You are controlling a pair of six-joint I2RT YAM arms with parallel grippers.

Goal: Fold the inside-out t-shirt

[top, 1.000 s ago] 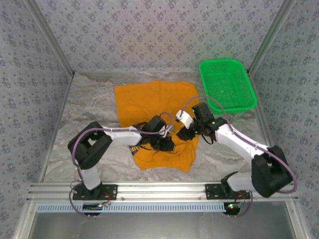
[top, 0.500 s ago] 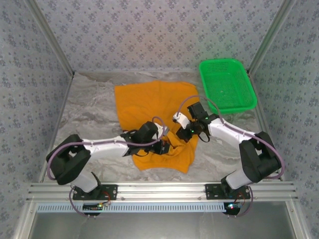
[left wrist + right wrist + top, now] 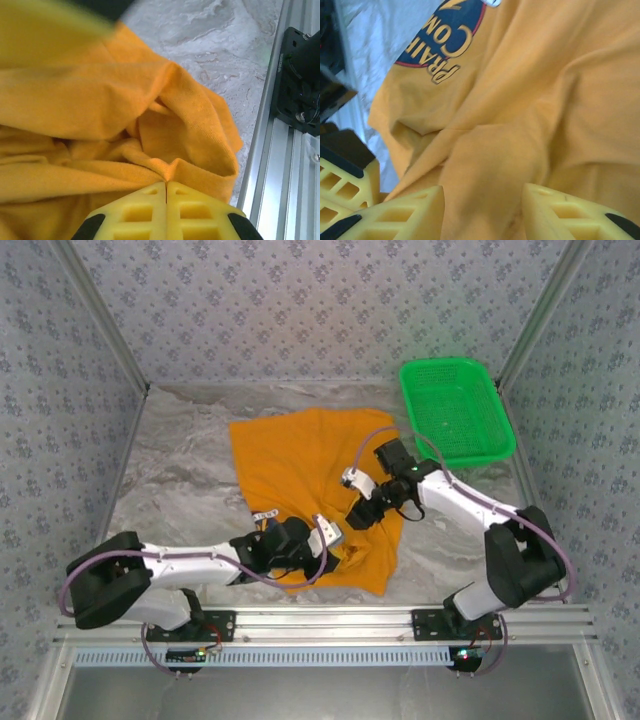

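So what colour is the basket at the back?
The basket is bright green, a see-through mesh. The top external view shows it best.

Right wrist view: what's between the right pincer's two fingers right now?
A raised fold of the orange t-shirt lies between the right pincer's parted fingers, in the right wrist view.

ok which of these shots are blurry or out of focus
Left wrist: the t-shirt is sharp mid-frame, its weave visible, but smeared at top left. Right wrist: the chest print reads clearly; left edge is blurred. Top external: evenly lit, soft overall.
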